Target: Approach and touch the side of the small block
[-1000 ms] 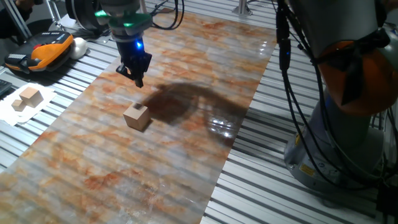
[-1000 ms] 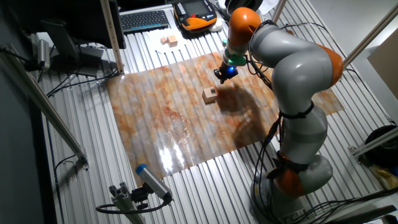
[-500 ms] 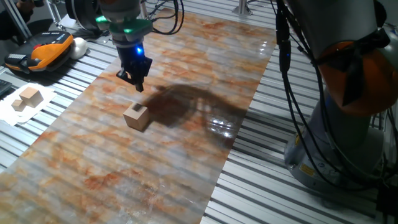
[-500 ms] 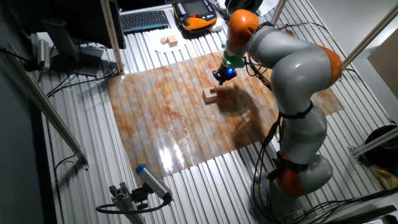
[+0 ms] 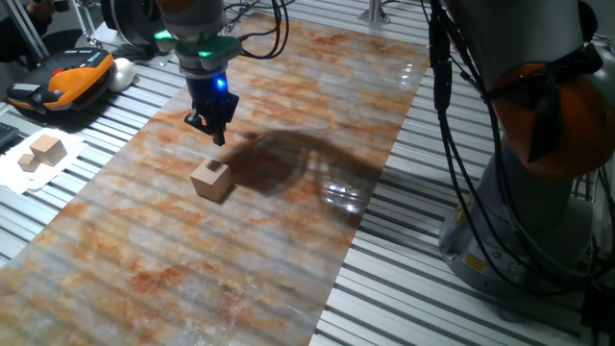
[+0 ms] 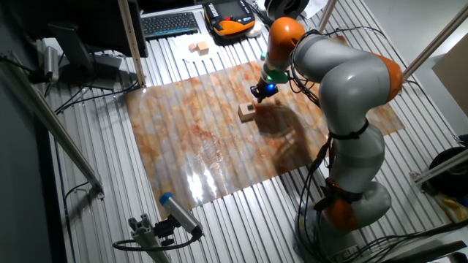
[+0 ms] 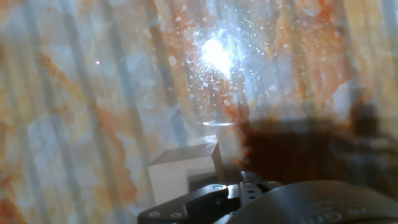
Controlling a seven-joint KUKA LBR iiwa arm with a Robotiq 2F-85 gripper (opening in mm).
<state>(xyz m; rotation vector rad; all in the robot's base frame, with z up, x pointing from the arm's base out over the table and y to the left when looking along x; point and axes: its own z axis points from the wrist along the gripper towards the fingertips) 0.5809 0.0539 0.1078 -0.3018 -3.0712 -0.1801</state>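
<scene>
From where I stand, far left on the slatted table (image 5: 115,96) lies a sheet of white paper (image 5: 24,173) with a couple of pale blocks (image 5: 43,151) on it, and behind that an orange-and-black handset (image 5: 67,79). None of that matters to the job. Moving right, the mottled orange-brown mat (image 5: 288,211) takes up the middle, and the block (image 5: 210,179) sits on it by itself, flat and square, a little in from the mat's left edge.

Just behind and above the block hangs the gripper (image 5: 217,135), pointing down, a blue light glowing on its body and a green ring above. Its tips look drawn close together, but I cannot tell for sure whether the fingers are fully closed. It is near the block, not touching; a gap shows in both fixed views (image 6: 257,95). The hand view has the block (image 7: 183,169) low in frame, just ahead of the fingers.

I judge this as the approach step, well along but not finished. What it calls for next, I'd say, is a short drop to the block's height and a gentle slide into the near side face, slow enough not to shove the light cube.

Further right, the arm's shadow (image 5: 288,159) darkens the mat, and the robot's base (image 5: 538,192) stands beyond.
</scene>
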